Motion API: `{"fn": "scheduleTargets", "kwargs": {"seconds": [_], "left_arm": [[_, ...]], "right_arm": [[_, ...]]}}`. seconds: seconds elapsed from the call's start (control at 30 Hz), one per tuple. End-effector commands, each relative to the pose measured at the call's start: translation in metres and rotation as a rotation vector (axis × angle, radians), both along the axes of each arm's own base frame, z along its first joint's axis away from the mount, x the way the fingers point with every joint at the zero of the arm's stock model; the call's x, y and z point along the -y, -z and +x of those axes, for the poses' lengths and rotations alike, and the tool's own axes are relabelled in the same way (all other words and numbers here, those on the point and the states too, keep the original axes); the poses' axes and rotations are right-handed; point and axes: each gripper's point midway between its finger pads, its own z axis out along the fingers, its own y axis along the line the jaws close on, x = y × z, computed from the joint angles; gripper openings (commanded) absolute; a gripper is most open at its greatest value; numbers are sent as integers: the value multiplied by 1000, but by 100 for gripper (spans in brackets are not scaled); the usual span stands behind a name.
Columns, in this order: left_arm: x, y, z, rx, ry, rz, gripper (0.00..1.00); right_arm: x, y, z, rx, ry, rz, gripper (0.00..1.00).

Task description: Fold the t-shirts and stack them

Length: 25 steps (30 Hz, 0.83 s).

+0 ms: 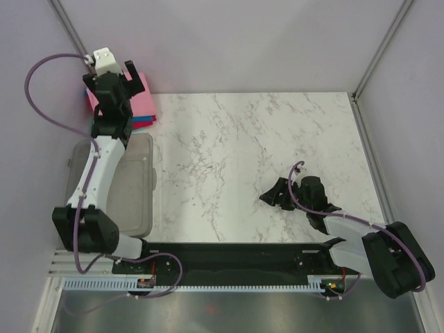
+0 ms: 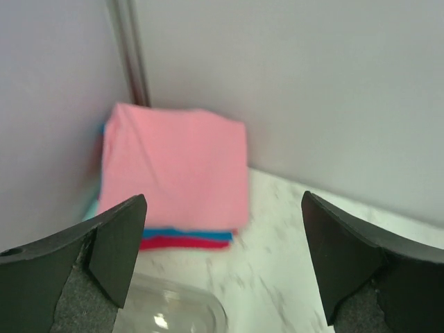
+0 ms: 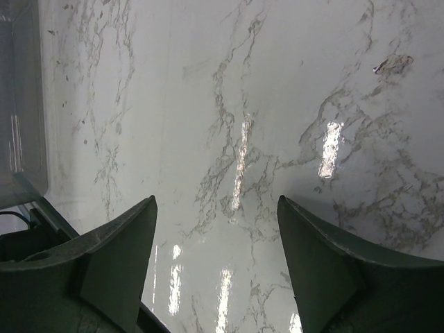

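Stack of folded soft cloth t-shirts [image 1: 144,104] sits in the far left corner of the white marble-pattern table [image 1: 250,146], right by the walls; light pink folded shirt [image 2: 177,163] on top, bright blue shirt [image 2: 191,236] edge under it, red shirt [image 2: 180,243] edge under that, and a pale sliver at the stack's left side may be a teal one but it's too blurred to say. Left gripper [image 1: 116,82] hangs over the near side of the stack, jaws spread wide, nothing between them, and the wrist view shows it apart from the cloth. Right gripper [image 1: 281,194] is low over bare marble at the near right, well apart from the stack, jaws also wide, gripping nothing. Clear plastic rectangular tub [image 1: 142,208] lies at near left beside the left arm. No unfolded shirt shows in any view, so my read is that folding and stacking are done or all but done; all that seems left is pulling the left arm away, maybe squaring the slightly offset edges
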Motion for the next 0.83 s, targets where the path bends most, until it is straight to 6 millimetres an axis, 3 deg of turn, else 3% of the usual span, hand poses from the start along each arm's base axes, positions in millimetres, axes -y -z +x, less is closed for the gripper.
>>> {"fn": "scheduleTargets", "kwargs": {"seconds": [0.0, 0.03, 0.07, 0.1, 0.17, 0.2, 0.27, 0.3, 0.33, 0.4, 0.47, 0.5, 0.53, 0.8], "left_arm": [[68, 35, -54, -54, 270, -186, 100], [77, 46, -69, -77, 302, -208, 100], [82, 35, -100, -36, 331, -224, 100], [92, 77, -117, -116, 361, -224, 99], [90, 101, -146, -133, 371, -206, 100], [76, 125, -168, -141, 317, -189, 100], [66, 142, -187, -137, 289, -144, 100], [68, 161, -198, -142, 319, -120, 100], [68, 171, -201, -143, 324, -106, 100], [74, 216, -207, -196, 383, -51, 100], [78, 219, -207, -127, 402, -61, 100], [76, 241, -209, -144, 385, -99, 100], [77, 237, -206, -81, 368, -153, 100], [60, 263, -191, -77, 293, -137, 100]], "right_arm": [[5, 16, -10, -53, -6, -35, 79], [6, 16, -11, -53, -4, -35, 79], [5, 16, -11, -50, -6, -33, 79], [5, 16, -11, -52, -5, -33, 80], [6, 15, -11, -49, -7, -31, 80], [5, 15, -12, -48, -9, -30, 80], [6, 15, -12, -47, -6, -27, 81], [6, 14, -12, -45, -4, -26, 81], [5, 14, -12, -44, -6, -26, 81], [5, 14, -12, -45, -6, -27, 81], [5, 13, -12, -45, -10, -27, 81], [5, 15, -14, -50, -14, -26, 82], [5, 13, -14, -45, -13, -23, 82], [5, 11, -16, -31, -19, -18, 85]]}}
